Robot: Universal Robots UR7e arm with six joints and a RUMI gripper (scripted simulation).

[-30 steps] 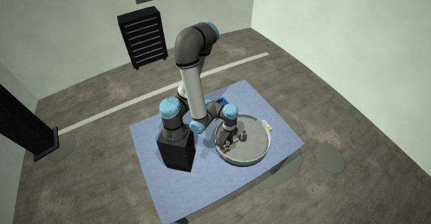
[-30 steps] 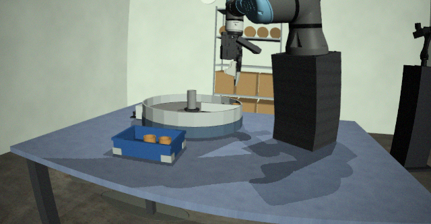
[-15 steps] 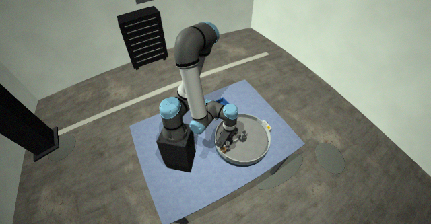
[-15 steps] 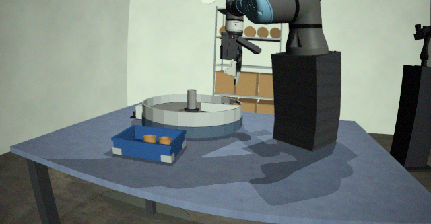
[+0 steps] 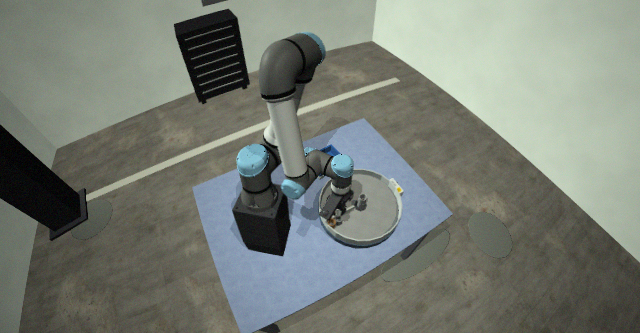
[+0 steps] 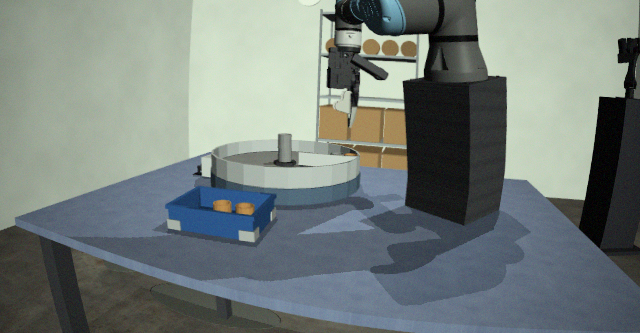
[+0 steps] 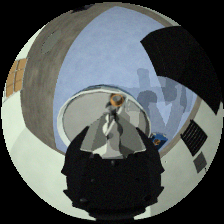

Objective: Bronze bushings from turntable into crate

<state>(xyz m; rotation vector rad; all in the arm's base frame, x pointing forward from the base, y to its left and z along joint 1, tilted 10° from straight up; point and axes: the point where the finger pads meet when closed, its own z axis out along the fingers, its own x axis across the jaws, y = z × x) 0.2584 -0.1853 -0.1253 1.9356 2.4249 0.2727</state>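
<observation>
The round grey turntable [image 5: 361,208] with a raised rim sits on the blue table, with a grey centre post [image 6: 285,148]. My gripper [image 6: 351,115] hangs well above the turntable's edge nearest the arm base, fingers shut with nothing between them. In the wrist view a bronze bushing [image 7: 116,100] lies on the turntable just beyond my fingertips. Small steel bushings [image 5: 338,215] stand on the turntable near my gripper [image 5: 331,212]. The blue crate [image 6: 220,214] holds two bronze bushings [image 6: 222,205] [image 6: 245,208].
The arm's black pedestal [image 6: 452,148] stands on the table beside the turntable. The crate sits on the far side of the turntable from the top view, partly hidden by the arm [image 5: 327,150]. A small white box [image 5: 396,187] is attached to the turntable's rim.
</observation>
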